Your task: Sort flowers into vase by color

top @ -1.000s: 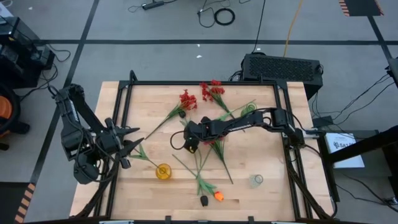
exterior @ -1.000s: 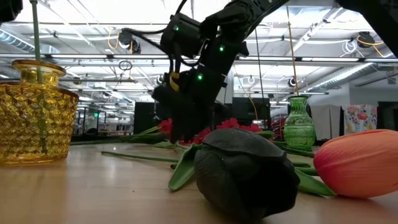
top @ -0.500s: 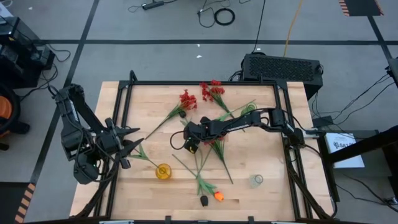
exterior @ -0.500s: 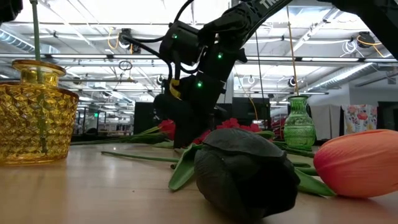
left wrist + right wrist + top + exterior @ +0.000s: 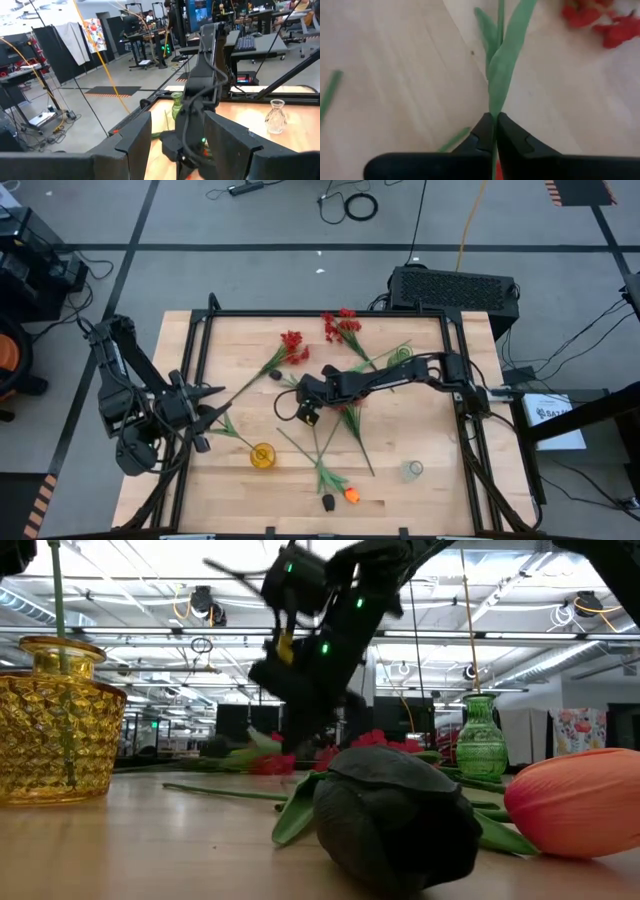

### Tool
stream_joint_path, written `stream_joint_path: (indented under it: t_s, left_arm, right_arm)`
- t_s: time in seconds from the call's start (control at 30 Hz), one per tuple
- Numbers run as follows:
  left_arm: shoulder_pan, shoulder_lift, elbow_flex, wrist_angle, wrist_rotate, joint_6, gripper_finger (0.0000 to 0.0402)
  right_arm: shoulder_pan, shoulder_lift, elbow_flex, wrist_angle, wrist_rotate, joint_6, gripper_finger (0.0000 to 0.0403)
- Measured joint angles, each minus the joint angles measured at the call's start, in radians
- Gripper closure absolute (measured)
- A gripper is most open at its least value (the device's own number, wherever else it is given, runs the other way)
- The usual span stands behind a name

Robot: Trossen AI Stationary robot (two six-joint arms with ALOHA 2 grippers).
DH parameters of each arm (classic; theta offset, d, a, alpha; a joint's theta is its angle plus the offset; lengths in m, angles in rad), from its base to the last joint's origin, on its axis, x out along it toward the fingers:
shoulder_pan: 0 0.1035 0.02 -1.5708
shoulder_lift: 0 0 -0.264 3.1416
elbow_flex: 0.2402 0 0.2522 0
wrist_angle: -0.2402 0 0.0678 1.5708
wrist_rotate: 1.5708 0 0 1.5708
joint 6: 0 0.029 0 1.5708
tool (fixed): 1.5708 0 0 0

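Observation:
My right gripper (image 5: 495,119) is near the table's middle (image 5: 298,386), shut on a green flower stem with long leaves (image 5: 506,65). I cannot tell which bloom that stem carries. Red flower clusters (image 5: 292,346) (image 5: 340,326) lie just beyond it. A black bloom (image 5: 395,815) and an orange bloom (image 5: 580,802) lie on the table near its front edge. A stem stands in the yellow vase (image 5: 262,455). My left gripper (image 5: 177,145) waits at the table's left edge (image 5: 205,408), level, open and with nothing between its fingers. My right gripper pinches the green stem (image 5: 494,111) between its two fingertips, just below the base of a long leaf. The fingers slant down from the table's right side. The stem and its leaves run on ahead of the fingers, toward the red cluster.
A green vase (image 5: 480,735) stands at the far right and a clear vase (image 5: 412,470) at the near right. More green stems (image 5: 345,425) cross each other on the table between the right gripper and the front edge.
My right gripper has shut on the green stem and risen a little. The nearer red cluster has slid slightly toward the table's left and near edges.

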Motion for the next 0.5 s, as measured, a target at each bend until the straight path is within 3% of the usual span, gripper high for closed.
stream_joint_path:
  t_s: [0.2,0.5]
  left_arm:
    - [0.0,0.0,0.0,0.12,0.0,0.111,0.0214]
    - [-0.048,0.0,0.001,0.336,0.002,0.28,0.0214]
  right_arm:
    - [0.054,-0.118,0.0,-0.076,0.089,-0.004,0.0402]
    - [0.211,-0.337,0.0,-0.024,0.296,-0.052,0.0402]
